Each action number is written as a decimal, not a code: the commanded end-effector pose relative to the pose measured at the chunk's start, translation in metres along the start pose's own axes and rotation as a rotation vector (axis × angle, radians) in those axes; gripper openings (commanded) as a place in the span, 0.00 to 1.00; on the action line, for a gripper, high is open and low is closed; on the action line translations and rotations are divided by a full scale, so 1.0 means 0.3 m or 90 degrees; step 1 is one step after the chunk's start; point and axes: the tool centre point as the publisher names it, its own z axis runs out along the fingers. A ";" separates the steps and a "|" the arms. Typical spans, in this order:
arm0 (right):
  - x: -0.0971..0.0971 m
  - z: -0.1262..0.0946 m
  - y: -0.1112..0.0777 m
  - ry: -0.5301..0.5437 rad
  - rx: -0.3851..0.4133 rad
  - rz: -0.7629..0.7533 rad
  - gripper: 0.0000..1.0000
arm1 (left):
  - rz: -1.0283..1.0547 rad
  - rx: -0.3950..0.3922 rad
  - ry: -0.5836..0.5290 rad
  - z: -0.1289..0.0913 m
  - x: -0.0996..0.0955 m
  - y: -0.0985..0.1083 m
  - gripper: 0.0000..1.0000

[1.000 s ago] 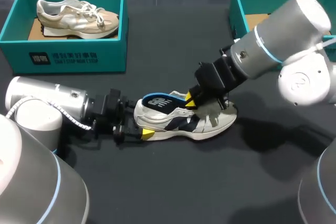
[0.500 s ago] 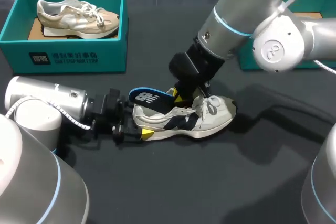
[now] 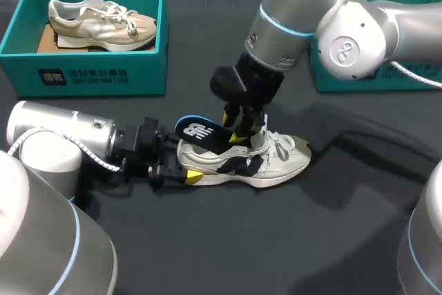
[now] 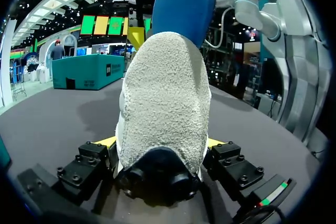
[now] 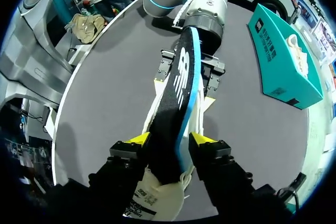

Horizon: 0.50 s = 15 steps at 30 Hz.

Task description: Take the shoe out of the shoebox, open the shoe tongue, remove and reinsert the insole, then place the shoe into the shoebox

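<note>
The dark tabletop (image 3: 276, 240) fills nearly the whole head view. My right arm (image 3: 304, 12) comes in from the upper right of the frame and reaches down to the middle. My left arm (image 3: 62, 136) lies low at the left edge and points toward the middle. In the upper left of the frame stands a teal shoebox (image 3: 90, 67) with a beige shoe (image 3: 100, 22) inside it. A second teal shoebox (image 3: 373, 82) stands in the upper right, partly hidden behind my right arm. The white and dark shoe (image 3: 276, 160) lies on the tabletop in the middle of the frame, upright on its sole, the toe pointing right and the heel pointing left. The insole (image 3: 200, 132), black on top with a blue edge, stands tilted over the heel part of the shoe. I cannot tell if its front end is inside the shoe. My right pincer (image 3: 235, 129) is closed on the insole, one yellow tip on each long side. My left pincer (image 3: 181, 164) grips the heel of the shoe from both sides, low, just above the tabletop.
</note>
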 end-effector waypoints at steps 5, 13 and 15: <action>-0.001 -0.016 0.017 0.006 -0.010 0.053 0.49 | 0.000 0.000 0.000 0.002 0.001 0.009 0.00; -0.018 -0.019 0.045 -0.001 -0.016 0.091 0.71 | 0.000 0.000 0.000 0.002 0.001 0.009 0.00; -0.022 -0.023 0.063 -0.007 0.001 0.086 1.00 | 0.000 0.000 0.000 0.002 0.001 0.009 0.00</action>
